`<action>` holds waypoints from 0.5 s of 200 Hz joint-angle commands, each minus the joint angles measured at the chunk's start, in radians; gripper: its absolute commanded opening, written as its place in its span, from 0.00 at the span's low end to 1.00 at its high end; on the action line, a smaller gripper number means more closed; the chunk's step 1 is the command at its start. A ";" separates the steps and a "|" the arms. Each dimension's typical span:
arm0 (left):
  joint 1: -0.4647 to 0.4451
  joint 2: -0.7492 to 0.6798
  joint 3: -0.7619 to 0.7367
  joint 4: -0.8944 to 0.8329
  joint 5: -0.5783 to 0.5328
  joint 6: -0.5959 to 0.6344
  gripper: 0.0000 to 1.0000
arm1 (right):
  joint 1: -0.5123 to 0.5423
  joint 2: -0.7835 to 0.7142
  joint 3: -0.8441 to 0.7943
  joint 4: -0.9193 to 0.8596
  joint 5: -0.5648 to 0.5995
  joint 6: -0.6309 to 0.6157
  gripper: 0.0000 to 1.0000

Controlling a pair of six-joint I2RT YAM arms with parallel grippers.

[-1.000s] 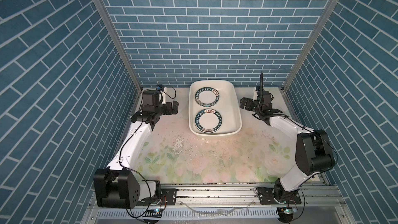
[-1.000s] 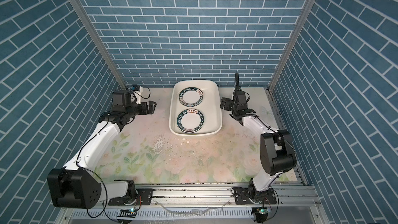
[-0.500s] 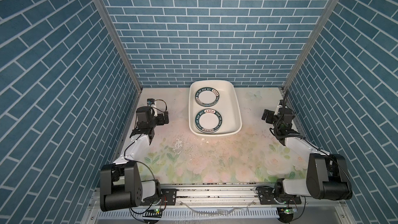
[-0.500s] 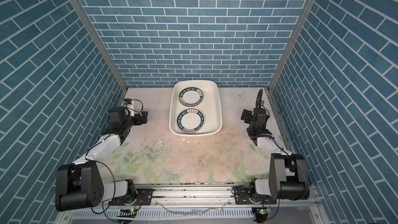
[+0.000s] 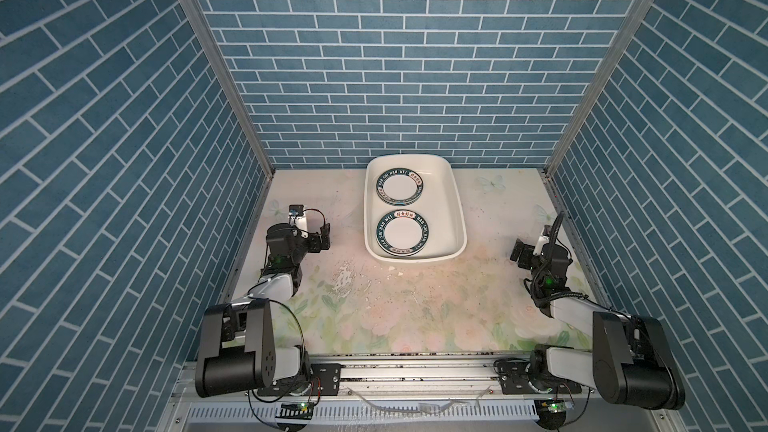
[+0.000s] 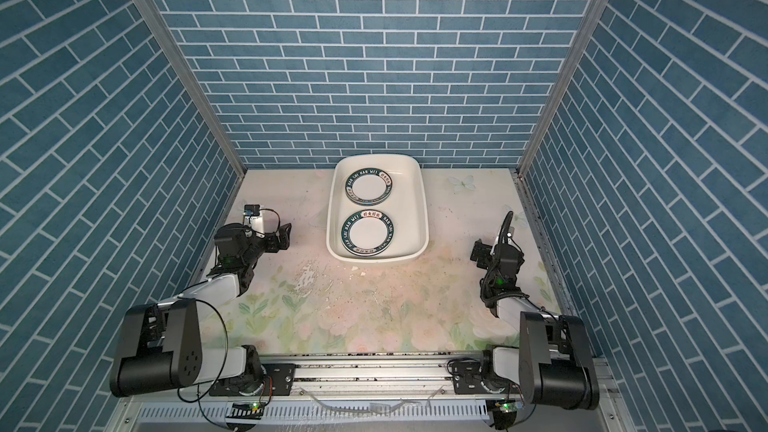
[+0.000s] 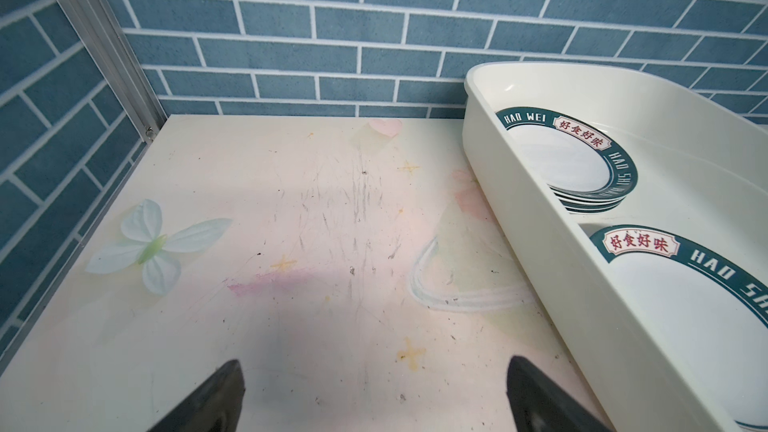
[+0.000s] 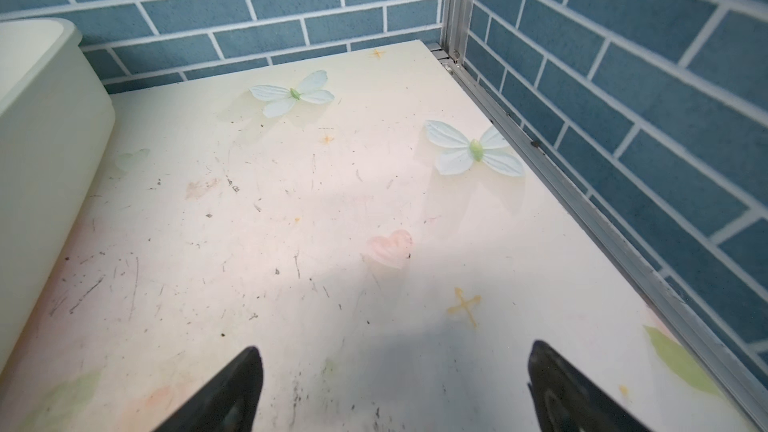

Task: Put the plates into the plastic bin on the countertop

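From where I stand the loading looks as good as done; the plastic bin point(image 5: 446, 201) sits at the back of the countertop point(image 5: 395, 305), close to the rear brick wall, and every plate I can find is inside it; the flowered surface around it carries only scuffs and specks in both top views; the left gripper point(image 5: 325, 236) hangs low on its own side of the bin, apart from it, and the left wrist view shows its jaws spread wide with nothing but bare counter between them point(image 7: 374, 361); the right gripper point(image 5: 519, 251) sits well off on the opposite side near the side wall, jaws equally wide and empty point(image 8: 395, 346); so I judge this to be the closing step, with no grasp in hand; the next move seems to call only for the arms to park clear of the bin, without brushing its flared rim; counting: one bin, two grippers, two piles of plates; the far pile point(image 5: 400, 187) shows about four stacked rims in the left wrist view; the near pile point(image 5: 402, 231) shows one teal lettered plate on top, and how many lie beneath it I cannot tell
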 commanded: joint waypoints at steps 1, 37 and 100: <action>0.007 0.024 -0.127 0.240 0.014 0.006 0.99 | -0.014 0.054 -0.012 0.215 -0.019 -0.047 0.99; 0.007 0.147 -0.237 0.556 0.026 0.007 1.00 | -0.040 0.166 -0.010 0.322 -0.066 -0.041 0.99; 0.026 0.233 -0.226 0.621 0.076 -0.006 1.00 | -0.075 0.277 0.079 0.256 -0.163 -0.030 0.99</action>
